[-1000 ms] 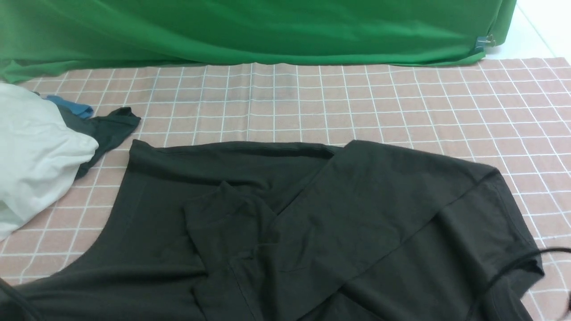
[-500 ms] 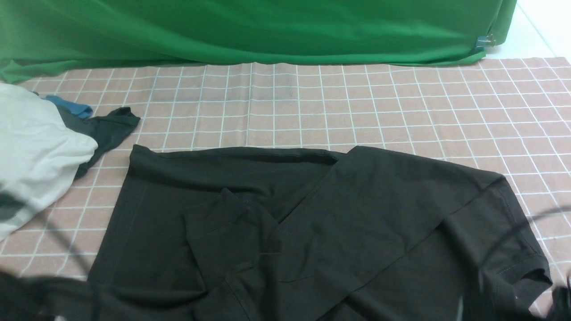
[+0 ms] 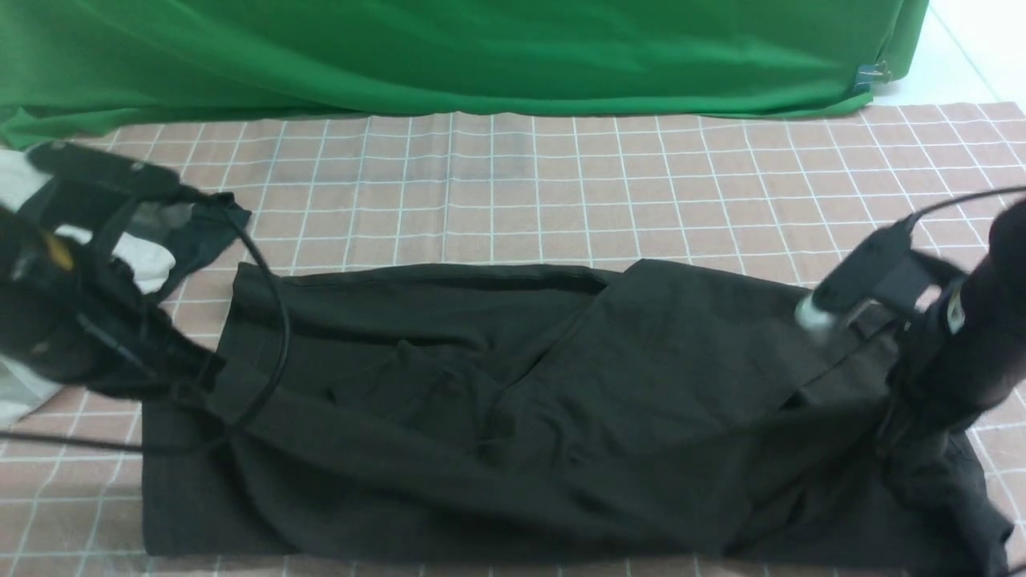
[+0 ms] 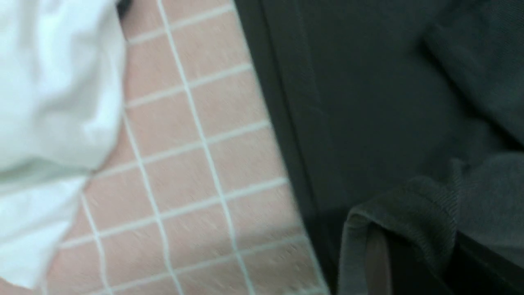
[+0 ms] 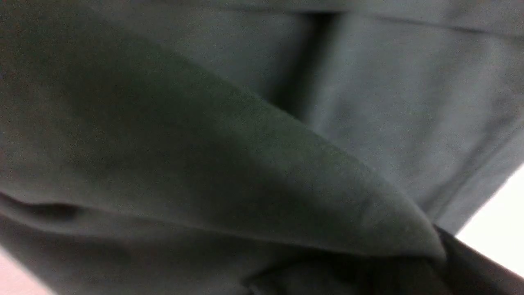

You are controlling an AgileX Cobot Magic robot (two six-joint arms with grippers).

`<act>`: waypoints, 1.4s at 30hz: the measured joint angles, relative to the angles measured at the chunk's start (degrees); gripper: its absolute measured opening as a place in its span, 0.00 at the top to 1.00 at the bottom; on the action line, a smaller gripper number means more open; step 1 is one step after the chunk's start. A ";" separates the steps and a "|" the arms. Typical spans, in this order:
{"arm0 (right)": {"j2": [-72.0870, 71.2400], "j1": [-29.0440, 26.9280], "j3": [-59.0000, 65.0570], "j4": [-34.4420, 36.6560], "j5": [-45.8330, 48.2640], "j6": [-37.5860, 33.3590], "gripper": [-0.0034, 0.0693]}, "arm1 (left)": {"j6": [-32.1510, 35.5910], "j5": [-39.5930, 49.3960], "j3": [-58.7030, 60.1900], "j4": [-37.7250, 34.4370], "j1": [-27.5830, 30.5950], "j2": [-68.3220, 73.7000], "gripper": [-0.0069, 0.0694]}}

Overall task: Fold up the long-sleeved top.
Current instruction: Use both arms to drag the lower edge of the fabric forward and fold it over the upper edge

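Pink checked cloth with thin white grid lines [image 3: 513,192] covers the bench. A rumpled green fabric backdrop [image 3: 449,56] runs along the far side, with a small blue clip [image 3: 870,78] at its lower right corner. The large plain black long-sleeved top [image 3: 561,385] lies across the near middle of the bench, spread wide and creased, with one panel folded diagonally over its centre.

The left claw [image 3: 192,375], at the top's left edge, is closed narrow on a bunched fold of the black fabric. The right claw [image 3: 910,425], at the top's right edge, is likewise pinched tight on the top, and fabric drapes down from it. Both arms show blurred.

Beyond the top's far left corner sit a white cloth bundle [image 3: 146,260] and a smaller dark cloth scrap [image 3: 207,228]. A thin black cable [image 3: 276,320] loops over the top's left side.
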 joint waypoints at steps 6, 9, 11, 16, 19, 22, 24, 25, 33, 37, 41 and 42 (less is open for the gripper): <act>0.95 -3.66 -2.87 0.39 0.13 -2.02 0.88 | 0.00 -1.20 -3.10 0.33 2.94 4.21 0.86; 0.95 -4.12 -3.97 0.39 -0.39 -4.09 0.88 | 1.04 -3.92 -5.05 -2.87 5.67 6.03 0.86; 0.95 -4.12 -4.78 0.39 -1.67 -4.96 0.88 | 2.51 -6.04 -6.14 -4.79 6.71 7.33 0.86; 2.56 -4.65 -8.95 0.34 -4.56 -8.70 0.88 | 5.43 -10.26 -10.09 -6.75 7.11 13.37 0.86; 4.75 -5.99 -11.62 0.47 -4.78 -9.43 0.88 | 5.65 -10.79 -12.42 -5.64 7.18 16.91 0.86; 8.29 -7.53 -13.86 1.11 -4.98 -10.46 0.88 | 5.72 -11.18 -14.35 -5.36 7.89 20.87 0.86; 10.34 -8.05 -14.75 1.34 -5.22 -10.91 0.88 | 5.86 -11.73 -14.82 -4.97 8.30 22.83 0.86; 11.44 -8.24 -15.09 1.45 -5.27 -11.24 0.88 | 5.86 -11.98 -14.98 -5.03 8.72 23.80 0.86; 17.01 -9.89 -16.76 2.91 -6.86 -11.68 0.88 | 5.86 -16.87 -15.10 -7.58 10.76 28.79 0.86; 17.55 -10.07 -16.96 2.97 -7.62 -9.85 0.88 | 5.86 -19.01 -15.10 -8.22 10.76 29.69 0.86; 17.55 -10.20 -17.03 1.89 -8.78 -5.32 0.71 | 6.11 -22.84 -15.10 -8.27 10.83 29.89 0.83; 17.47 -10.25 -17.03 0.97 -8.86 -3.91 0.61 | 6.13 -24.18 -15.10 -8.51 10.96 29.89 0.81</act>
